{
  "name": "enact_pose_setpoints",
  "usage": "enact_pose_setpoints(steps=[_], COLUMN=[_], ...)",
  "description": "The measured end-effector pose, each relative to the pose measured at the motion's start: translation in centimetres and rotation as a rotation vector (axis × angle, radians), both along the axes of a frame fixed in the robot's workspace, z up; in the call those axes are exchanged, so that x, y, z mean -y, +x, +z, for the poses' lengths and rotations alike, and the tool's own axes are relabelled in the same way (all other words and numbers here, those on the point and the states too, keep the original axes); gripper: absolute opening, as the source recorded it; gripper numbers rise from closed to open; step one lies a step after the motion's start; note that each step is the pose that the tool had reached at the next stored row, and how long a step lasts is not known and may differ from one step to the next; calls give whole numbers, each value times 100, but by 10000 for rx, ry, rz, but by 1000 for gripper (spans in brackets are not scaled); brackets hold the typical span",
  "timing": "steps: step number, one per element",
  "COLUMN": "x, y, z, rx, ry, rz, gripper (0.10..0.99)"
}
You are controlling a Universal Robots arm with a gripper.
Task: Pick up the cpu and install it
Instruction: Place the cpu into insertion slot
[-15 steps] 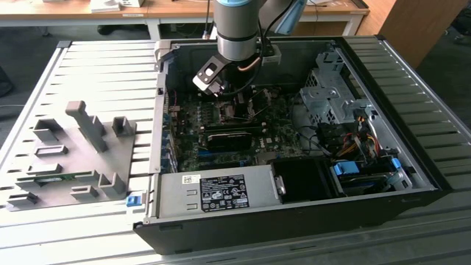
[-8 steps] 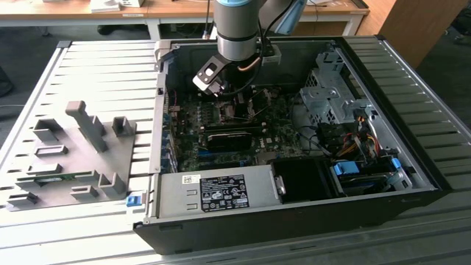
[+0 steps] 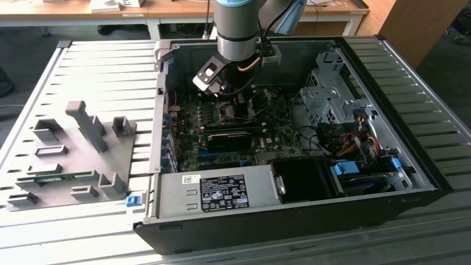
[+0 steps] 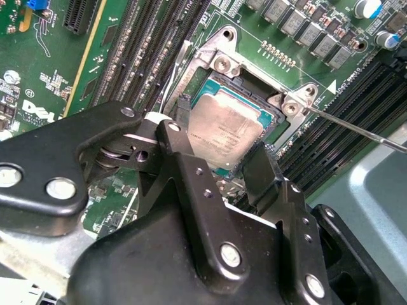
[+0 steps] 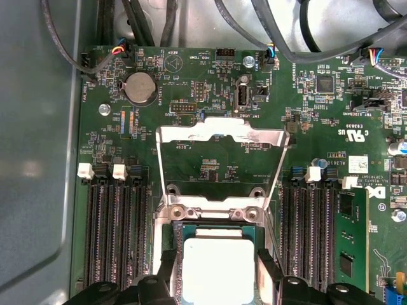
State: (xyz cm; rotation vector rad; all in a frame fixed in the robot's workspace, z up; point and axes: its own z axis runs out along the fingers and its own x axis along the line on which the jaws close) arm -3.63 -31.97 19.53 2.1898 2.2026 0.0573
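The cpu (image 4: 222, 130) (image 5: 216, 264), a silver-topped square chip with a thin green rim, lies in the open black socket on the green motherboard (image 5: 210, 168). My gripper (image 4: 219, 136) (image 5: 216, 273) is down over it, with one black finger beside each of two opposite edges, open around the chip. The socket's metal load plate (image 5: 219, 133) stands flipped open beyond the socket. In the exterior view the gripper (image 3: 234, 102) reaches down into the open computer case (image 3: 243, 52), and it hides the chip there.
Black memory slots (image 5: 117, 235) flank the socket, and one holds a memory stick (image 5: 353, 241). A thin metal lever (image 4: 359, 130) sticks out beside the socket. The power supply (image 3: 213, 193), a drive cage (image 3: 331, 94) and cables (image 3: 357, 141) fill the case. A grey fixture tray (image 3: 74, 160) lies at the exterior view's left.
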Motion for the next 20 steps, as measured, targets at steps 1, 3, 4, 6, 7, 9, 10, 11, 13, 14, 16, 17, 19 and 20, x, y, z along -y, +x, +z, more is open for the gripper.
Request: enact_pose_setpoints(steps=[1, 3, 4, 6, 7, 9, 10, 11, 13, 14, 16, 17, 19, 20], x=[0, 0, 0, 0, 0, 0, 0, 0, 0, 0, 0, 0, -6, -10], y=[0, 0, 0, 0, 0, 0, 0, 0, 0, 0, 0, 0, 0, 0], z=[0, -1, -1, -1, -1, -2, -2, -2, -2, -2, -2, -3, -4, -3], rx=[0, 0, 0, 0, 0, 0, 1, 1, 0, 0, 0, 1, 2, 1], ry=[0, 1, 1, 0, 1, 1, 1, 1, 1, 1, 1, 1, 4, 4], rz=[0, 0, 0, 0, 0, 0, 0, 0, 0, 0, 0, 0, -1, -1], gripper=[600, 600, 600, 600, 600, 600, 600, 616, 616, 675, 675, 675, 675, 675])
